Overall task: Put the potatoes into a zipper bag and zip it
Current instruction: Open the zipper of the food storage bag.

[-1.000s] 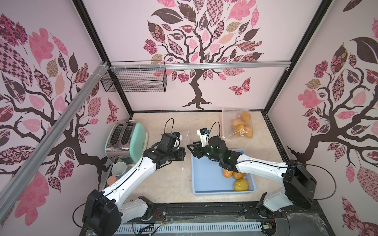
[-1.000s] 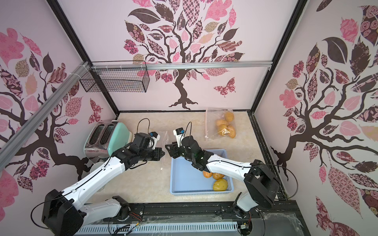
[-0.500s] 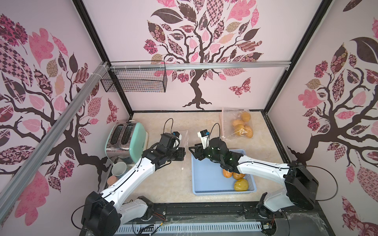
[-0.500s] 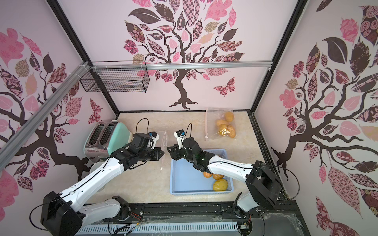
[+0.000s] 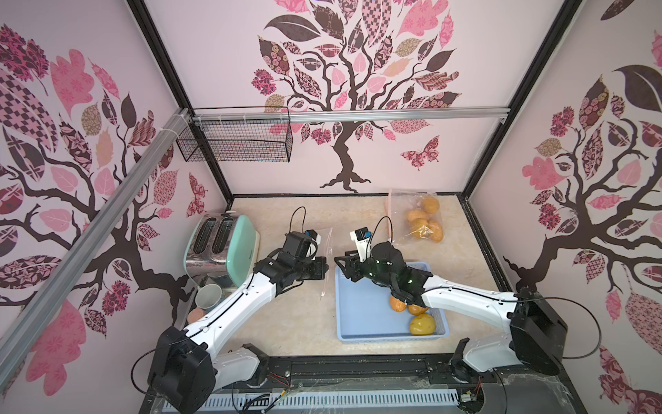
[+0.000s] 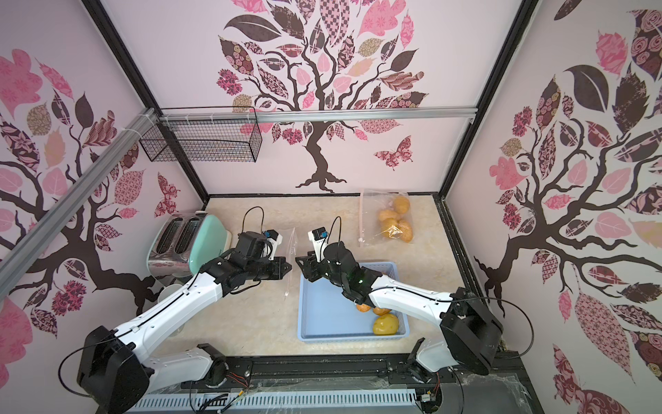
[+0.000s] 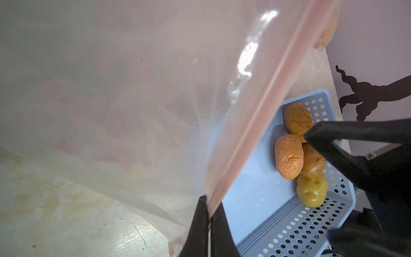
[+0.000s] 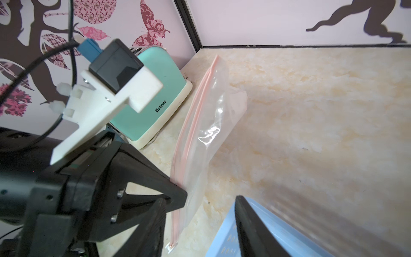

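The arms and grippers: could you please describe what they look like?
Both the left arm and right arm are white with black joints and thin black cables looping along them. The left gripper and right gripper are black with tapering fingers. Each wrist carries a white bracket holding a black camera with a blue plug.

Top views: mounted high at the front, angled down toward the back wall [image 5: 250, 175]; both cover the whole worktop [image 5: 286, 322].
Left wrist: very near, just behind the left hand [image 7: 209, 207], facing the zipper bag [image 7: 133, 89] and blue tray [image 7: 255, 200].
Right wrist: near, low, facing the toaster [image 8: 155, 100].
Shared: both wrist views catch the zipper bag and blue tray.
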Controlling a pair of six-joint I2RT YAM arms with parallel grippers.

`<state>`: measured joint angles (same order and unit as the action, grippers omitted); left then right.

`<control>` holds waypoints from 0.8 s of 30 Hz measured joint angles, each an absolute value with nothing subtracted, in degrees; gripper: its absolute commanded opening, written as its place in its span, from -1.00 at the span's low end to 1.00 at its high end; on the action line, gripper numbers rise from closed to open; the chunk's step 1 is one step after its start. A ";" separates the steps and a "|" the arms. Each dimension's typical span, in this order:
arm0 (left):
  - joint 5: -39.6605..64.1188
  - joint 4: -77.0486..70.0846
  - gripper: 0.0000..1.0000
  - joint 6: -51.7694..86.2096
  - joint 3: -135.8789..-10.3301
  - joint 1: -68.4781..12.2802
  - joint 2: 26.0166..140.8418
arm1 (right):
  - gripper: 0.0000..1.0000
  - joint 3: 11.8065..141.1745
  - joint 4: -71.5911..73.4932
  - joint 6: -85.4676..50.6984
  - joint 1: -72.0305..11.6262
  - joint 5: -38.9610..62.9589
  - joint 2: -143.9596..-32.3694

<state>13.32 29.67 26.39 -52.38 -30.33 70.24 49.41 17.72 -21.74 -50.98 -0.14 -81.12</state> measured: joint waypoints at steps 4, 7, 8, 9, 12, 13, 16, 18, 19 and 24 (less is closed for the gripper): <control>13.96 28.91 -1.00 26.81 -52.36 -30.33 70.59 | -0.02 49.28 17.76 -21.54 -50.98 -0.89 -81.14; 14.63 28.29 -1.00 27.05 -52.36 -30.33 70.91 | -0.01 49.28 18.02 -21.58 -50.98 -1.15 -81.23; 14.74 28.10 -1.00 27.05 -52.36 -30.33 70.96 | 0.00 49.34 18.15 -21.61 -50.98 -1.19 -81.34; 14.85 27.92 -1.00 27.05 -52.36 -30.33 70.98 | 0.00 49.45 18.20 -21.61 -50.98 -1.19 -81.49; 15.14 27.66 -1.00 27.05 -52.36 -30.33 70.98 | 0.02 50.72 18.74 -21.63 -50.98 -1.08 -82.96; 15.18 27.57 -1.00 27.05 -52.36 -30.33 70.98 | 0.01 51.31 18.79 -21.63 -50.98 -1.08 -83.61; 15.42 27.22 -1.00 27.09 -52.29 -30.33 70.98 | 0.02 53.36 19.05 -21.63 -50.98 -0.99 -86.21; 15.57 27.09 -1.00 27.11 -52.27 -30.33 70.98 | 0.01 54.46 19.18 -21.63 -50.98 -0.80 -87.79; 15.62 27.07 -1.00 27.11 -52.25 -30.33 70.98 | 0.00 54.78 19.14 -21.63 -50.98 -0.78 -88.33; 15.75 26.72 -1.00 27.18 -51.88 -30.33 70.96 | -0.10 56.40 19.27 -21.67 -50.92 -0.40 -91.26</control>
<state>15.75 26.72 27.18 -51.88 -30.33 70.96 56.40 19.27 -21.67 -50.92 -0.40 -91.26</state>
